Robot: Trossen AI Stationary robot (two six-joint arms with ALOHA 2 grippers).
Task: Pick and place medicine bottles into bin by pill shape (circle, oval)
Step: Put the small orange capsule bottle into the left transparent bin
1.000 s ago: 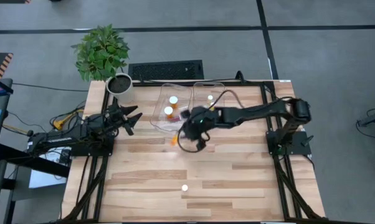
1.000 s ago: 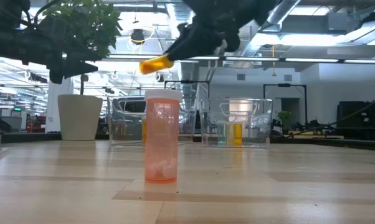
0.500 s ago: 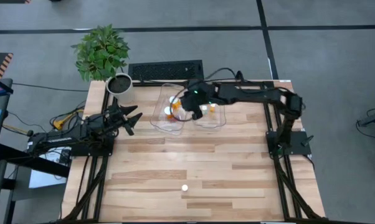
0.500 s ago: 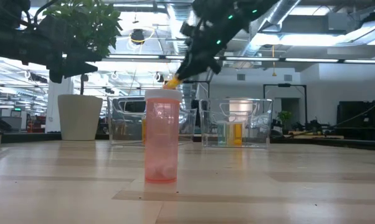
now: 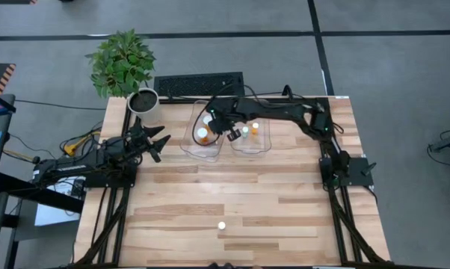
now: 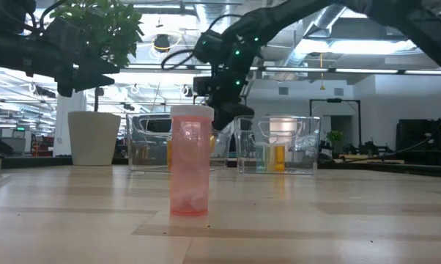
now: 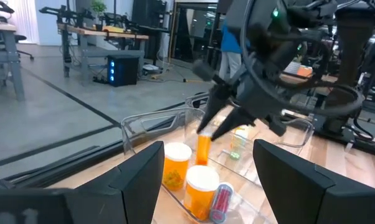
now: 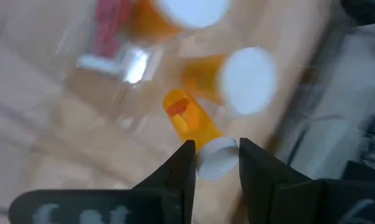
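My right gripper is over the left clear bin, shut on a small orange medicine bottle with a white cap. In the left wrist view the bottle hangs inside that bin. Two wider orange bottles stand in it, and a small red one lies beside them. The right bin holds a green bottle. One pinkish bottle stands alone near the table's front edge. My left gripper is open and empty at the table's left. My right gripper pinches the bottle's white cap between its two fingers. The fingers come from above, slanting down into the left bin. The orange body hangs below the cap, tilted, with pills showing inside; whether its bottom touches the bin floor I cannot tell.
A white plant pot with a leafy plant stands at the table's far left corner. A black keyboard-like slab lies behind the bins. Bare wood stretches between the bins and the lone bottle.
My right gripper has carried the orange bottle from the open table in front of the bins toward the far edge and in over the left bin. The bottle, held sideways high above the table before, now hangs down into the bin.
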